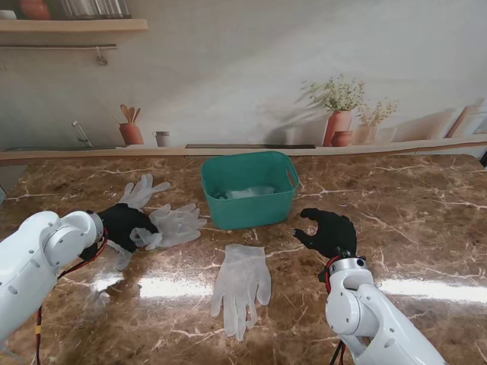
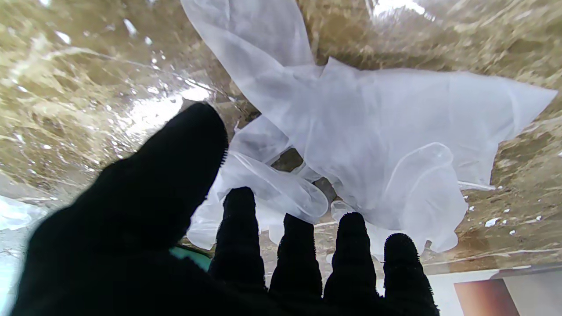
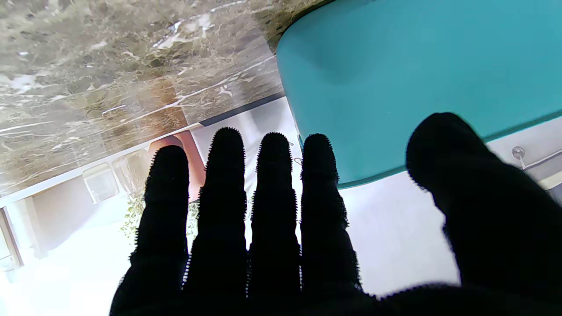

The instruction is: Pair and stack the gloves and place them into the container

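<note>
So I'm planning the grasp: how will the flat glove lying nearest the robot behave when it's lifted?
The flat glove looks thin and translucent, so it will probably droop limply rather than hold shape. It likely weighs almost nothing. Lying flush on the glossy marble table, it may slide or cling instead of lifting cleanly.

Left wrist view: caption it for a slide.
Left hand, fingers spread, above crumpled translucent gloves on marble table.

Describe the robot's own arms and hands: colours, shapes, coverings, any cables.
Both arms are glossy white, built of rounded, bulbous segments. The left arm carries a red cable along its side; the right arm has a silver ring at the wrist with red wiring beside it. The left hand and right hand are five-fingered and covered in black, fuzzy-edged fabric gloves, as the wrist views show.
</note>
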